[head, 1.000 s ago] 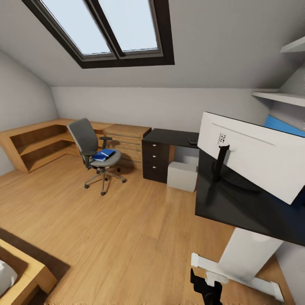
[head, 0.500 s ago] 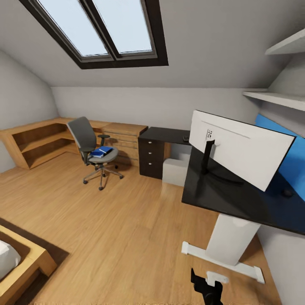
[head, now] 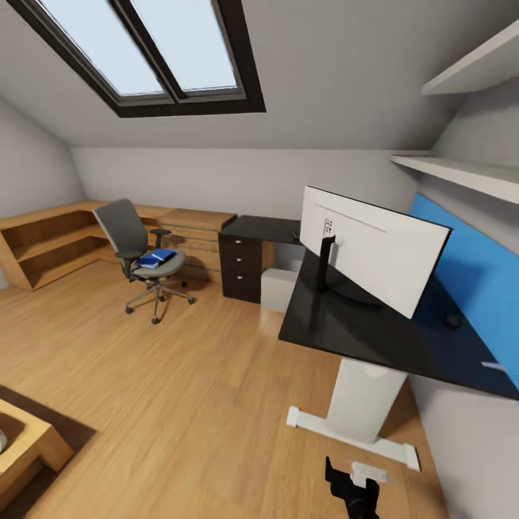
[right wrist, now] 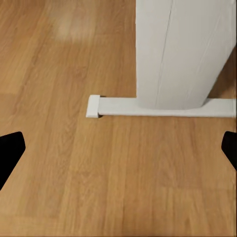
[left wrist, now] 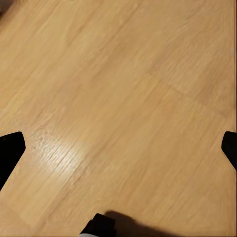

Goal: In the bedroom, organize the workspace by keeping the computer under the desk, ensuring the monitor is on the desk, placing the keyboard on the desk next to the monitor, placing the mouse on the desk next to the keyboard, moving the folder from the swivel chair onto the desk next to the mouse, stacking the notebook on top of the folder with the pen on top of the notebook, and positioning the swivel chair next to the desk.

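The monitor (head: 378, 252) is already set on the black desk (head: 346, 331), with the computer (head: 277, 288) under the other dark desk. The blue folder (head: 155, 258), with something darker lying on it, is still seen on the swivel chair (head: 140, 252), well apart from the desk by the oak shelving (head: 43, 241). Both grippers are spread wide over bare floor (left wrist: 118, 98), nothing held.

No readable text; the monitor (head: 375, 249) back label is illegible.

Head looks across bedroom; wrists face oak floor (left wrist: 118, 98) closely.
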Motion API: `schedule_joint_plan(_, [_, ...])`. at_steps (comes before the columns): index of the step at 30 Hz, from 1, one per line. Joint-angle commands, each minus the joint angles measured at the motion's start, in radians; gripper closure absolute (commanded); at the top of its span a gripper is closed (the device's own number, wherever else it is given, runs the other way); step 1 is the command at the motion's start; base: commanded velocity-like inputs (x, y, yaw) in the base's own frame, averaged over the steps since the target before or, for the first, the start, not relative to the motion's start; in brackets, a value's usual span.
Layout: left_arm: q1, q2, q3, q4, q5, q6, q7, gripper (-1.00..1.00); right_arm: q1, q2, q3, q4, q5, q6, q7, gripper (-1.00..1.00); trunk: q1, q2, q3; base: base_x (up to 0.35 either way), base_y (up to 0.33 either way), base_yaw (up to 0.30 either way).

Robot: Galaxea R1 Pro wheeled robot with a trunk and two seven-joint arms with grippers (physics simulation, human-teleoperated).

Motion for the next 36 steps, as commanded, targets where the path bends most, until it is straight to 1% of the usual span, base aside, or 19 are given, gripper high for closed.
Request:
schedule_joint_plan(1, [0.000,0.001,-0.008,0.000,0.010,-0.005,0.007,-1.00,-0.001,0.000,-0.001,0.002,-0.003,-0.004,-0.001,-1.00,0.000,-0.001,-0.001,0.064,-0.128,-0.220])
schedule_joint_plan(20, [0.000,-0.001,-0.012,-0.021,0.010,-0.007,0.008,-1.00,-0.001,-0.006,-0.005,-0.002,-0.006,-0.004,-0.005,-1.00,0.000,-0.001,-0.001,0.011,-0.022,-0.284])
schedule_joint_plan(23, [0.000,0.000,-0.013,-0.021,0.010,-0.007,0.007,-1.00,-0.001,-0.007,-0.006,-0.002,-0.006,-0.004,-0.026,-1.00,0.000,-0.001,-0.001,0.000,0.000,-0.298])
schedule_joint_plan(26, [0.000,0.000,-0.013,-0.021,0.010,-0.006,0.007,-1.00,-0.001,-0.006,-0.007,-0.002,-0.007,-0.005,-0.073,-1.00,0.000,-0.001,-0.001,0.000,0.000,-0.299])
schedule_joint_plan(28, [0.000,0.000,-0.013,-0.021,0.010,-0.007,0.006,-1.00,-0.001,-0.006,-0.006,-0.002,-0.008,-0.011,-0.090,-1.00,0.000,-0.001,-0.001,0.000,0.000,-0.299])
schedule_joint_plan(33, [-0.001,-0.001,-0.013,-0.021,0.009,-0.007,0.005,-1.00,-0.001,-0.005,-0.006,-0.002,-0.009,-0.020,-0.103,-1.00,0.000,-0.001,-0.001,0.000,0.000,-0.299])
schedule_joint_plan(36, [0.000,-0.002,-0.013,-0.021,0.009,-0.007,0.005,-1.00,-0.001,-0.006,-0.006,-0.002,-0.008,-0.027,-0.106,-1.00,-0.011,0.020,0.007,0.000,0.000,-0.237])
